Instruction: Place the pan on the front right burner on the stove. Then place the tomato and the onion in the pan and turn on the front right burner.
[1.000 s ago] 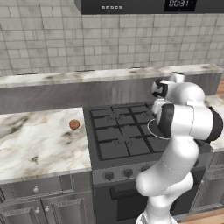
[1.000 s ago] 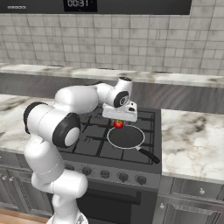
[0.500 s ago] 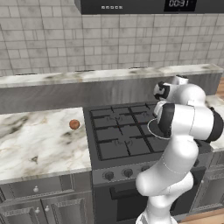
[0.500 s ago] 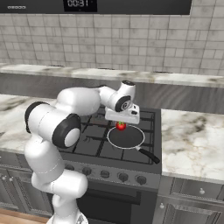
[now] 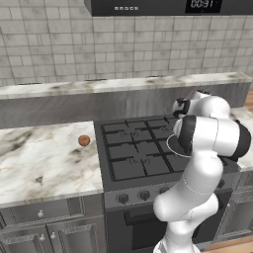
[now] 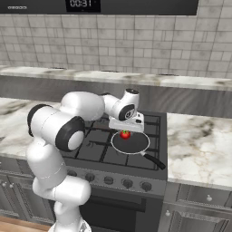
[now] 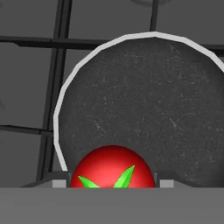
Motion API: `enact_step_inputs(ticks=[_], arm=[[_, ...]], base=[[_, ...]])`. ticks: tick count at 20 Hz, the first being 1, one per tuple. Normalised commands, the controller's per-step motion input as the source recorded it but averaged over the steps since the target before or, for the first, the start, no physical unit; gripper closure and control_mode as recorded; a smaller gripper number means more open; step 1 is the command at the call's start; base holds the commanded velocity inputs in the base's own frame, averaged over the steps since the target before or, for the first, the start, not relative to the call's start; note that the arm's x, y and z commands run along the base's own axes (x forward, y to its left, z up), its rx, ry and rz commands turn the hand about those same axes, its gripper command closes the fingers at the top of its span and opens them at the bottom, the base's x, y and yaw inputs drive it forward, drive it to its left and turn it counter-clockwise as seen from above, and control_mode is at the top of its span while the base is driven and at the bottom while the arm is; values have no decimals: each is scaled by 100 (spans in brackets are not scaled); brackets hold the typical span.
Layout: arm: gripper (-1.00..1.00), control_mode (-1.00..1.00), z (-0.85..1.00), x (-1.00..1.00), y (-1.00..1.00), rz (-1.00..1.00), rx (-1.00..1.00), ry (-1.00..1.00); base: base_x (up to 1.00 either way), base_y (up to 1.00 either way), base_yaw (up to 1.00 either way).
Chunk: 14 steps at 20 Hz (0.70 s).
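Stove (image 6: pixel 97 149), centre of the right base view: dark gas range, black grates, row of knobs along its front edge. Marble tabletop (image 5: pixel 44 163) runs off on both sides.

Pan (image 6: pixel 130 142) sits on the front right burner (image 6: pixel 149 140), lower centre-right of the right base view, handle pointing toward the lower right. First step of the task looks done.

End effector (image 6: pixel 125 131) hangs directly above the pan, near its rear edge. It pinches the tomato (image 6: pixel 125 134); in the hand view the tomato (image 7: pixel 113 168) sits at bottom centre between the two finger tips, green stem toward the camera, with the pan's grey inside (image 7: pixel 144 105) spread out beyond it. Whether the tomato already touches the pan floor cannot be told.

Onion (image 5: pixel 84 140) lies on the tabletop left of the stove, left-centre of the left base view, well apart from the pan.

Step in hand, as judged: setting the tomato into the pan. Next move calls for spreading the fingers to let it go, lifting clear, then swinging far across the stove to fetch the onion. Burner knob not yet turned.
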Motion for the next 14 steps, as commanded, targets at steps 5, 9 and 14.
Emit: enact_step_inputs(ticks=[5,9,14], arm=[[100,-100,-29,0,0,0,0,0],[100,-100,-27,0,-3,0,0,0],[100,-100,-18,0,-3,0,0,0]], base=[[0,0,0],[0,0,0],[0,0,0]])
